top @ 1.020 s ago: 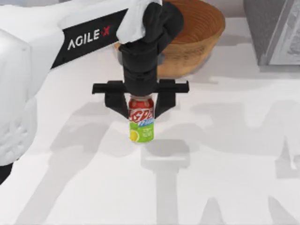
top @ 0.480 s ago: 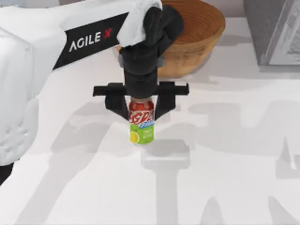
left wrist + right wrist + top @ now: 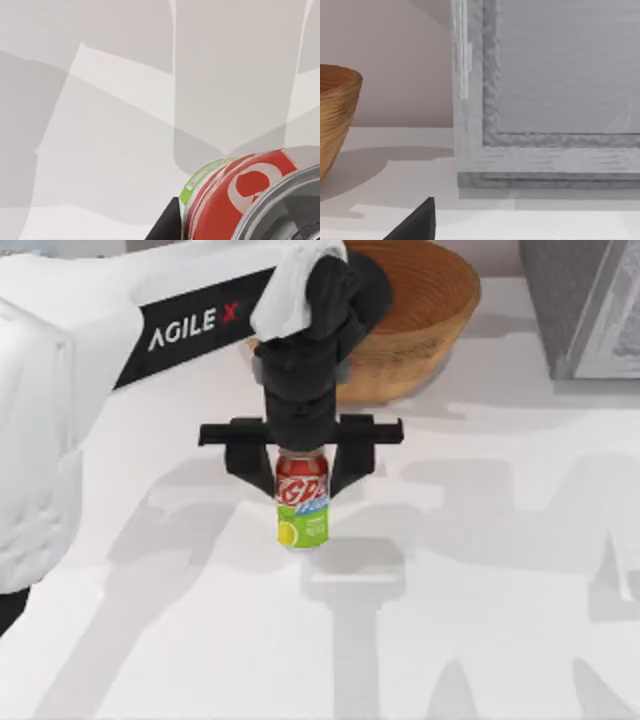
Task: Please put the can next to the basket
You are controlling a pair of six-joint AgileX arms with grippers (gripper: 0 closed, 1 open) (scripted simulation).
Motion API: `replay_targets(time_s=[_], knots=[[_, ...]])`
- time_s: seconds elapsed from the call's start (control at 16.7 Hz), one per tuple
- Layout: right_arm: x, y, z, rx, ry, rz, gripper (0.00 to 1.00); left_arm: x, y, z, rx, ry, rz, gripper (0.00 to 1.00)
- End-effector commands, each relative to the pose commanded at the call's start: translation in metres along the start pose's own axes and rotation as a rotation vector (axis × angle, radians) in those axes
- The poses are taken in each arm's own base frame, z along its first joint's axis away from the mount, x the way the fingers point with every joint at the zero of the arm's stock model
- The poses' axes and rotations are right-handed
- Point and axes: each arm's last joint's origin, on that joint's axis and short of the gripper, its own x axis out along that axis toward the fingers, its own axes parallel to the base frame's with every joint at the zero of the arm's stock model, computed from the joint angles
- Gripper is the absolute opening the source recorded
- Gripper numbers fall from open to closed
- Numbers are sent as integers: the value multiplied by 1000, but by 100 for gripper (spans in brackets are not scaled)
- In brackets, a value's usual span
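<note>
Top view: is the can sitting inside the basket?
No. The can stands between the left gripper's fingers out on the white table, clear of the wicker basket behind it.

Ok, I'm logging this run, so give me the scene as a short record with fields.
can: upright, red upper part, lime-green lower part, in front of the basket in the top view
basket: brown woven, at the far side of the table, apart from the can
left gripper: over the can, a finger on each side of its red upper part
right gripper: dark fingertip in the right wrist view, near a grey framed panel
task state: can not yet beside the basket
</note>
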Motion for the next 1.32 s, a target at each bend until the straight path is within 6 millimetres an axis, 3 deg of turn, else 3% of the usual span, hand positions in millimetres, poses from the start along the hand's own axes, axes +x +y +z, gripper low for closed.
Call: replay_targets(time_s=[0.48, 1.08, 1.32], knots=[[0, 0, 0, 0, 0, 0, 100, 0, 0, 0, 0, 0, 0, 98], [0, 0, 0, 0, 0, 0, 100, -1, 1, 1, -2, 0, 0, 100], [0, 0, 0, 0, 0, 0, 100, -21, 0, 1, 0, 3, 2, 100]])
